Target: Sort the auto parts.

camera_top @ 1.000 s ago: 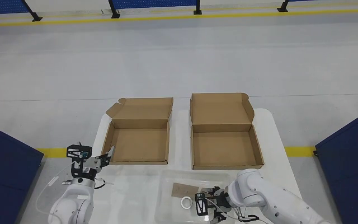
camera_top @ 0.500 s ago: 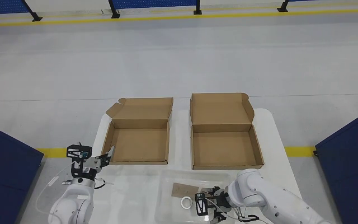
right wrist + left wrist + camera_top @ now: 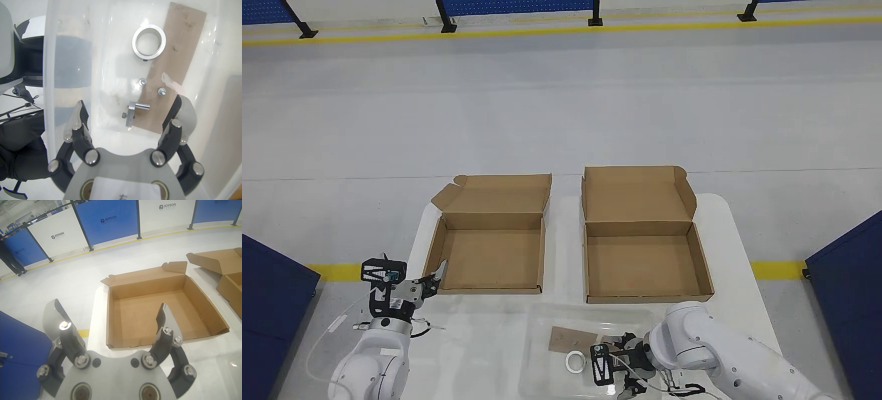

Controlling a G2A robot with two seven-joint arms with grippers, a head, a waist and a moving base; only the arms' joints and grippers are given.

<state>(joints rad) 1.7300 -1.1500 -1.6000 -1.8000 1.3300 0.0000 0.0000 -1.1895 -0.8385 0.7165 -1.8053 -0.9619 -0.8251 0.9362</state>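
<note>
White worktop (image 3: pixel 487 318) with rounded corners, on a pale glossy floor (image 3: pixel 542 100). A yellow line (image 3: pixel 542 30) crosses the floor at the far side, in front of blue and white partitions (image 3: pixel 105 219) on black posts.

Two open cardboard boxes sit side by side, left box (image 3: pixel 492 258) and right box (image 3: pixel 642 265), lids folded back. A clear bin (image 3: pixel 49 56) stands nearer the robot.

The parts lie in the bin: ring (image 3: pixel 149 56), bracket (image 3: pixel 131 115) and two bolts (image 3: pixel 142 81) (image 3: pixel 162 91), lying on or beside a brown card strip (image 3: pixel 181 37).

Right tool (image 3: pixel 130 99) is in the bin above the bracket, jaws wide apart, holding nothing. Left tool (image 3: pixel 109 302) hangs near the left box's near edge, jaws spread, empty.
</note>
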